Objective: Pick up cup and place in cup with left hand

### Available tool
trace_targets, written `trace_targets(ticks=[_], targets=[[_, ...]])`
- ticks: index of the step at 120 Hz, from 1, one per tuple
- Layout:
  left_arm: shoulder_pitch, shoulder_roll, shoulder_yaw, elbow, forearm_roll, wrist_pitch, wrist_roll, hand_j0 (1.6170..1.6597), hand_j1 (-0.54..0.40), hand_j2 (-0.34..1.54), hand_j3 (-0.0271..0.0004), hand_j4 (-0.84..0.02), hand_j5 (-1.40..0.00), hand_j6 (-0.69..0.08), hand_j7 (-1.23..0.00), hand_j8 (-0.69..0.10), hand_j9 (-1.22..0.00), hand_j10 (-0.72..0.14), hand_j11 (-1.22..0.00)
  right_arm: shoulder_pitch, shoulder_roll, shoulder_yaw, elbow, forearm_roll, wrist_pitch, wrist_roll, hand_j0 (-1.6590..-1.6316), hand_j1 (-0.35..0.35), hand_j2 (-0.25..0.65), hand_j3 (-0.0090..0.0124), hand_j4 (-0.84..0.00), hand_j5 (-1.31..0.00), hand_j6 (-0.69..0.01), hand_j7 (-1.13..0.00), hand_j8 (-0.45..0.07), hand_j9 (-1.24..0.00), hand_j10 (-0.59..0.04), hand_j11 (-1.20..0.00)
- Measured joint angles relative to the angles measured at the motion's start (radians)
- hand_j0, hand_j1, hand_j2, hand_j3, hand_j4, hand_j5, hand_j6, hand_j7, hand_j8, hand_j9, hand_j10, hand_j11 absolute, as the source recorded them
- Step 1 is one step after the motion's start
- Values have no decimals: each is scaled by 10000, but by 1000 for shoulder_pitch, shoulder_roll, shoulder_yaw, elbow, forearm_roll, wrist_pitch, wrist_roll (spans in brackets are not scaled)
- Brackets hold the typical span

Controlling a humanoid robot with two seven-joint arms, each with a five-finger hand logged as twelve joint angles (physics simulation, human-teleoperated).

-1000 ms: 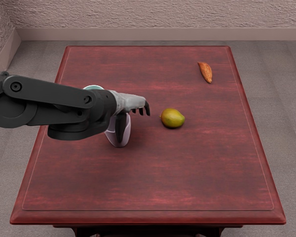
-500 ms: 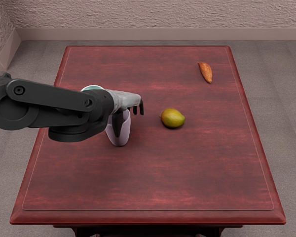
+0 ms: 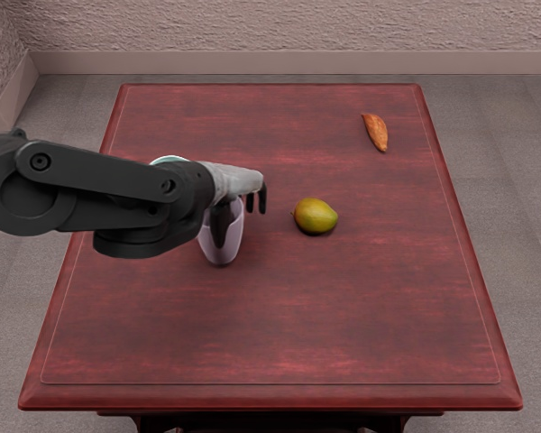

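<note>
At the red wooden table's (image 3: 298, 316) left, the grey-and-black left hand (image 3: 237, 180) overlaps the tapered lilac plastic-looking cup (image 3: 233, 242); whether its fingers grip cannot be told; grasping seems current; next, likely, lift toward the pale teal rim (image 3: 169, 159) beyond the black arm (image 3: 99, 176).

I reference all positions to the mango (image 3: 316, 217) on the tabletop (image 3: 279, 316). Cup (image 3: 223, 256): to its left, slightly nearer me. Second cup (image 3: 169, 159), mostly hidden: left and behind. Sweet potato (image 3: 376, 133): right and behind.

High head view, slanted down, whole tabletop (image 3: 279, 316) in frame
</note>
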Motion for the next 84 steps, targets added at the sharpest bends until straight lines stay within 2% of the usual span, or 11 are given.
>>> trace_targets(ticks=[23,63,84], targets=[[-60,1,-2,-10,-18,-22,-1,16572,-1361,843,0,-4299,-5737,-4293,-5746,-3756,-5786,-3362,-5718,0,0,0,0,0,0,0,-16581,-3491,0,0,-4,-1,-5,0,-4,0,-3,0],[-155,18,-36,-16,-76,-116,0,16571,-1241,887,0,-4365,-5811,-4360,-5816,-3967,-5851,-3575,-5774,0,0,0,0,0,0,0,-16581,-3491,0,0,-4,-1,-6,0,-4,0,-3,0],[-185,30,-42,-16,-102,-149,0,16566,-1360,1069,0,-4535,-6086,-4529,-6094,-3795,-6195,-3356,-6052,0,0,0,0,0,0,0,-16581,-3491,0,0,-4,-1,-6,0,-5,0,-3,0]])
